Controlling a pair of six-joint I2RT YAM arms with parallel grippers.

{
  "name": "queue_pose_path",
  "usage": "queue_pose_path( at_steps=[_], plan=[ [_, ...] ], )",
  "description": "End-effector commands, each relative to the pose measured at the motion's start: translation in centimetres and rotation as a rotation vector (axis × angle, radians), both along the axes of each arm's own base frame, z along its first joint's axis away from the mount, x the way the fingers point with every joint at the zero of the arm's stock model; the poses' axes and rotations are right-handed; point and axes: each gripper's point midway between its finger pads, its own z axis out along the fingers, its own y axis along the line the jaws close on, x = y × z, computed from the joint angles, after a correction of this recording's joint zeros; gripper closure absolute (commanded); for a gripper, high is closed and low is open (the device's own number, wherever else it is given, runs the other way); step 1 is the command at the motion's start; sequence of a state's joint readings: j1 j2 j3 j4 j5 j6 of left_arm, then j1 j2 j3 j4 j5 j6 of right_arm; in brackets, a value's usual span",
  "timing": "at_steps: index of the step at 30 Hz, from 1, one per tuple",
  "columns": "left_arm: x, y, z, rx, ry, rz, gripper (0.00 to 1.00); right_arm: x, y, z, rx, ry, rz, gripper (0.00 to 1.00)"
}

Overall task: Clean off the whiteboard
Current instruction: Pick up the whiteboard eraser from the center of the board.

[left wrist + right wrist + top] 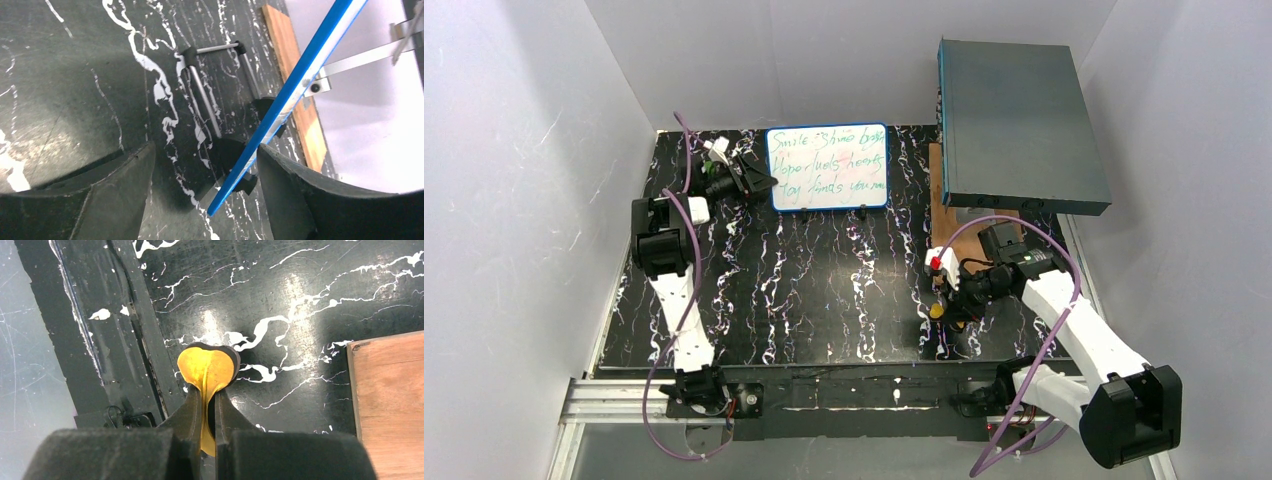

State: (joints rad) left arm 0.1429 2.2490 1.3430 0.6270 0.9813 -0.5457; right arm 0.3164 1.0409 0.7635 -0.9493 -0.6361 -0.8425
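The whiteboard (828, 167) stands upright at the back of the table, blue-framed and covered with green handwriting. My left gripper (746, 178) is at its left end. In the left wrist view the board's blue edge (280, 107) runs down between the open fingers of the left gripper (202, 155), close to the right finger (285, 185), with a wide gap to the other. The board's black feet and metal legs (202, 95) show behind it. My right gripper (946, 298) hangs low over the table's right side, shut on a thin yellow eraser pad (207, 367).
A large grey-teal box (1019, 120) sits raised at the back right, over a wooden board (390, 400). The black marbled table (824, 290) is walled in white on three sides. A metal rail (614, 400) runs along the near edge.
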Motion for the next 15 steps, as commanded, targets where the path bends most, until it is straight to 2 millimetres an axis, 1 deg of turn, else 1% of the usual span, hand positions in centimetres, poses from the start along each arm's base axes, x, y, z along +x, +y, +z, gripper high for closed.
queue_pose_path(
  at_steps=[1,3,7,12,15],
  plan=[
    [1.2,-1.4,4.9,-0.078,-0.149,-0.066,0.31,1.3,0.2,0.7,-0.011,-0.035,-0.018,0.99],
    [1.2,-2.0,4.6,-0.099,-0.142,-0.084,0.34,1.3,0.1,0.6,-0.015,-0.033,-0.022,0.99],
    [0.6,-3.4,4.2,-0.117,-0.15,-0.13,0.39,1.4,0.1,0.6,-0.017,-0.03,-0.025,0.99],
    [-0.1,-4.1,4.7,-0.191,-0.162,-0.183,0.66,1.4,0.0,0.5,-0.021,-0.028,-0.029,0.99],
    [-0.5,-4.1,4.6,-0.193,-0.165,-0.183,0.68,1.4,0.0,0.5,-0.022,-0.028,-0.031,0.99]
  ],
)
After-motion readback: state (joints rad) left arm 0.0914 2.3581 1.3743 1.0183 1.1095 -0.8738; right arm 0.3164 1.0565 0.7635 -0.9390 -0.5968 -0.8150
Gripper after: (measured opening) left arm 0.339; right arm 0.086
